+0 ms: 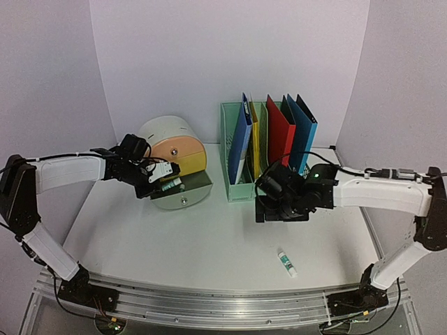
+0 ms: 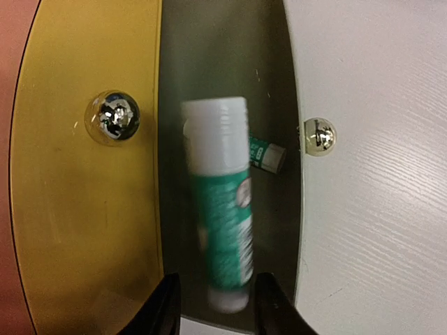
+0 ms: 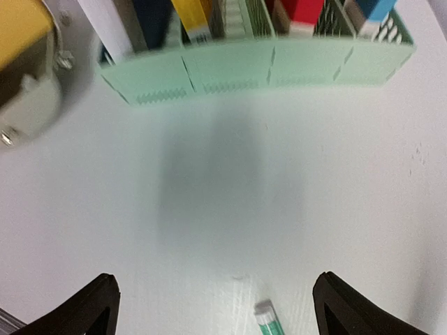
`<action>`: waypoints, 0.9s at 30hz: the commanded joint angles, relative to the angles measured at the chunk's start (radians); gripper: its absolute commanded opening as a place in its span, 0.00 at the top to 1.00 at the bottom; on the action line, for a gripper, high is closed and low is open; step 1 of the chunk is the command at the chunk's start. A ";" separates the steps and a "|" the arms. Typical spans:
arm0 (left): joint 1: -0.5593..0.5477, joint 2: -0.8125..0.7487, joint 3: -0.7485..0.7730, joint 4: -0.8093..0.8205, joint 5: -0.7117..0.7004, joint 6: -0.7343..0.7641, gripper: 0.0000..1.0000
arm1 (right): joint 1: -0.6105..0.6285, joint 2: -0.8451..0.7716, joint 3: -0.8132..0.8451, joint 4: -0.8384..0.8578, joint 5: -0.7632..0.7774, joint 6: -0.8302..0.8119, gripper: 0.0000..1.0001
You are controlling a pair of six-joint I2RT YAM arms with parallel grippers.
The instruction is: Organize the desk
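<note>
White flat table [image 1: 209, 237] beneath both arms. Far left, left fingers [image 1: 159, 180] narrowly parted over round cream organiser's [image 1: 167, 132] open grey drawer [image 2: 209, 56], seemingly dropping green-and-white glue stick [image 2: 220, 209] in beside 1 stowed stick [image 2: 267, 155]. Wide, empty right fingers [image 1: 279, 211] hanging just beyond 3rd stick [image 1: 287, 263] near right, likely next.

Glue stick [image 2: 222, 209] label blurred, unreadable.

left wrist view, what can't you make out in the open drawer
- Label of the glue stick: motion-blurred, unreadable.
- The small green-and-white item behind it: mostly hidden by the glue stick.
- Fingers of the left gripper: cut off by the bottom edge; whether they grip the glue stick is unclear.
</note>
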 commanded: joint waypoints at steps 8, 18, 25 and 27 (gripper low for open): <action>-0.010 -0.033 0.104 -0.086 0.116 -0.041 0.43 | -0.055 0.163 -0.047 -0.236 -0.277 -0.017 0.09; -0.010 -0.126 0.154 -0.179 0.450 -0.139 0.37 | -0.094 0.193 -0.194 -0.132 -0.476 -0.079 0.25; -0.010 -0.237 0.134 -0.149 0.681 -0.170 0.34 | -0.097 0.245 -0.210 -0.066 -0.477 -0.106 0.69; -0.010 -0.274 0.112 -0.120 0.743 -0.190 0.32 | -0.097 0.247 -0.187 -0.062 -0.476 -0.120 0.91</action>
